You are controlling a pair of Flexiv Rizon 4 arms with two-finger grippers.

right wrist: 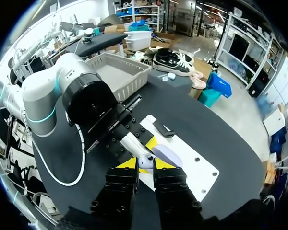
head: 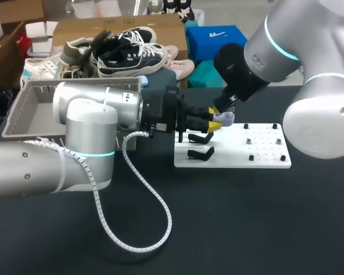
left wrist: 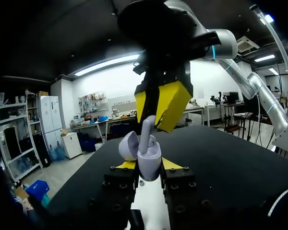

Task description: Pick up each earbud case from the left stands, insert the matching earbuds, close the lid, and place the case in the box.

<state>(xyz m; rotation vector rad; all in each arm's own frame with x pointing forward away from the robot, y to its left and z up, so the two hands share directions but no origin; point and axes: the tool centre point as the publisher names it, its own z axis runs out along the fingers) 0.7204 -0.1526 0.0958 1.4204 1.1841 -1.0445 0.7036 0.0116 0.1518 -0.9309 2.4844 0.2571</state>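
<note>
Left jaws, in the head view, are clamped on the lavender case and hold it in the air over the left end of the white board, near the two black stands. The left arm lies level across the tabletop. The right arm comes down from the far right, with its jaws just above the case. The grey box sits behind the left arm, well apart from the board.

In the left wrist view, the left arm's yellow tips press the case from two sides. The lid is hinged open and leans off to one side. A white earbud stands stem-up with its head at the mouth of the case. Its stem is pinched by the right jaws directly above. I cannot tell whether it is fully seated.

In the right wrist view, the right jaws are close together on the earbud, and the case lies just ahead of and under them.

The step in hand looks like seating this earbud. The left arm should hold the case steady and upright. The right arm should press straight down along the well, because the stem seems slightly tilted. A sideways push could twist the case in its grip or knock the lid. The earbud is best let go only once it sits flush.
</note>
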